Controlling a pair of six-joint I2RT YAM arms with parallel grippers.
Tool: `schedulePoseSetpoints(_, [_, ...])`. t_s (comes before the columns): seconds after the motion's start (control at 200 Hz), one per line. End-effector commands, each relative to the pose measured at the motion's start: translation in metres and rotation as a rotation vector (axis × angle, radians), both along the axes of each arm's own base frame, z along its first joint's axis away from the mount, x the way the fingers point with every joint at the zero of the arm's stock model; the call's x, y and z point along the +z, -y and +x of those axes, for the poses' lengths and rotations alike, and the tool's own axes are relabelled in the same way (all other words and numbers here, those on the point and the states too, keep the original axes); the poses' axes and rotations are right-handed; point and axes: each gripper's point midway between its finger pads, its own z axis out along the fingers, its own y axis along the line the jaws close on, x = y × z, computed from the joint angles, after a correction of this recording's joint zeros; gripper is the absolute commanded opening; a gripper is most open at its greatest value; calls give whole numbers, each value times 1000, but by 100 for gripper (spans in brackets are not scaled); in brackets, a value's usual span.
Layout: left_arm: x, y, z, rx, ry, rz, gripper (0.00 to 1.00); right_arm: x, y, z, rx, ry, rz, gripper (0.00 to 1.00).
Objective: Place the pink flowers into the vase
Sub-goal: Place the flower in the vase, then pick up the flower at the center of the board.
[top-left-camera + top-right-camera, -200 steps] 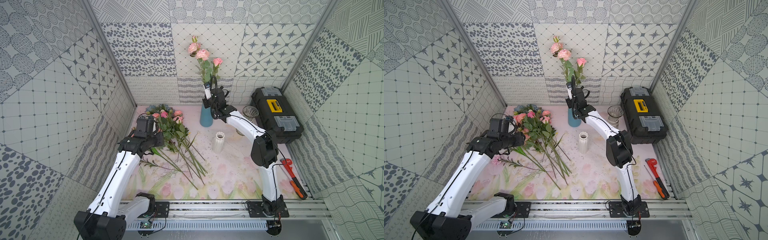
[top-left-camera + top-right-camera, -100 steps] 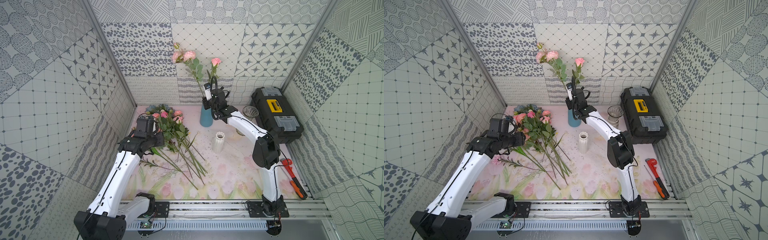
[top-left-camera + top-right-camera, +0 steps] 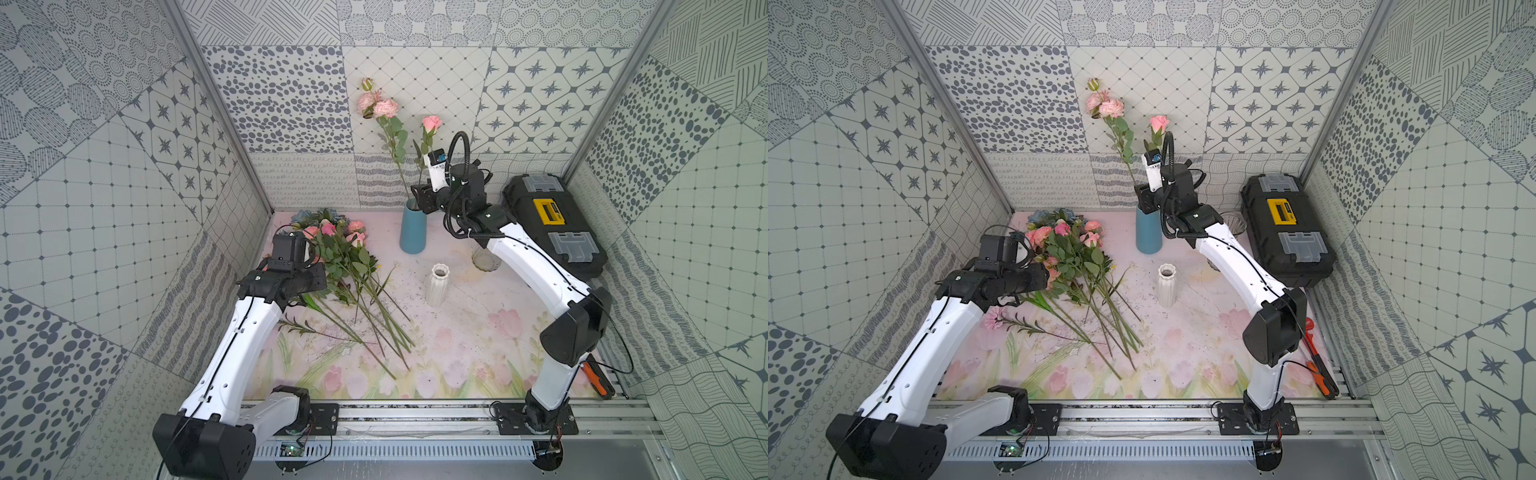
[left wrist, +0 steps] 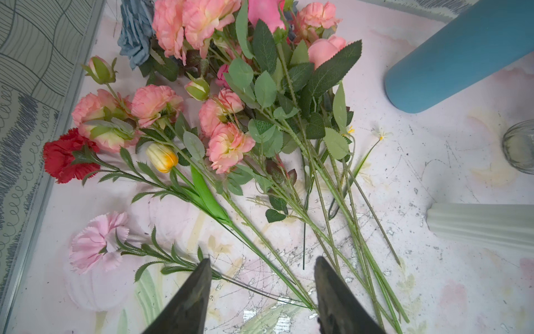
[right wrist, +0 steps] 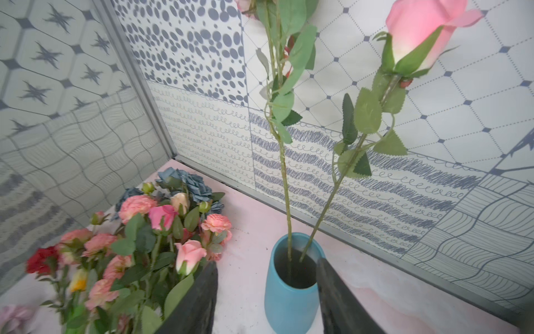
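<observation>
Two pink flowers (image 5: 416, 34) in one blue vase (image 5: 289, 292), lower centre: green stems, ruffled and bud blooms. My left claw (image 4: 262, 258), right claw (image 5: 266, 261) spread, empty.

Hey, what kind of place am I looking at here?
Probably a robot test booth: patterned wall panels box in the tabletop, two white arms are bolted to a metal rail, and a toolbox sits inside.

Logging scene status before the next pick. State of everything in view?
Blue vase: upright, two pink flowers standing in it.
Flower pile: lying on the table.
White vase: upright, no stems.
Glass vase: upright, partly behind the right arm.
Toolbox: lid shut.
Left gripper: jaws open, empty, above the pile's stems.
Right gripper: jaws open, empty, by the blue vase.
</observation>
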Motion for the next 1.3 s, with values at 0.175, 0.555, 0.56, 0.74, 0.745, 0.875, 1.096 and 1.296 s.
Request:
schedulePoseSetpoints(0.175, [10, 9, 7, 67, -17, -138, 56, -36, 9, -74, 41, -215, 38, 59])
schedulePoseSetpoints(0.555, [-48, 12, -9, 331, -132, -322, 47, -62, 35, -123, -22, -341, 114, 60])
schedulePoseSetpoints(0.56, [-49, 11, -9, 334, -132, -322, 47, -63, 35, -123, -22, -343, 112, 60])
schedulePoseSetpoints(0.74, [-82, 19, -17, 410, -168, -342, 38, -78, 35, -132, -17, -379, 93, 60])
schedulePoseSetpoints(0.745, [-83, 20, -17, 408, -168, -343, 37, -78, 35, -132, -17, -379, 93, 60])
schedulePoseSetpoints(0.875, [-104, 36, -16, 424, -173, -405, 34, -81, 36, -135, -15, -386, 82, 60])
schedulePoseSetpoints(1.096, [-123, 47, -5, 460, -137, -507, 33, -78, 40, -137, -21, -379, 77, 60])
schedulePoseSetpoints(1.296, [-139, 64, 9, 447, -187, -550, 34, -78, 37, -138, -7, -385, 81, 60])
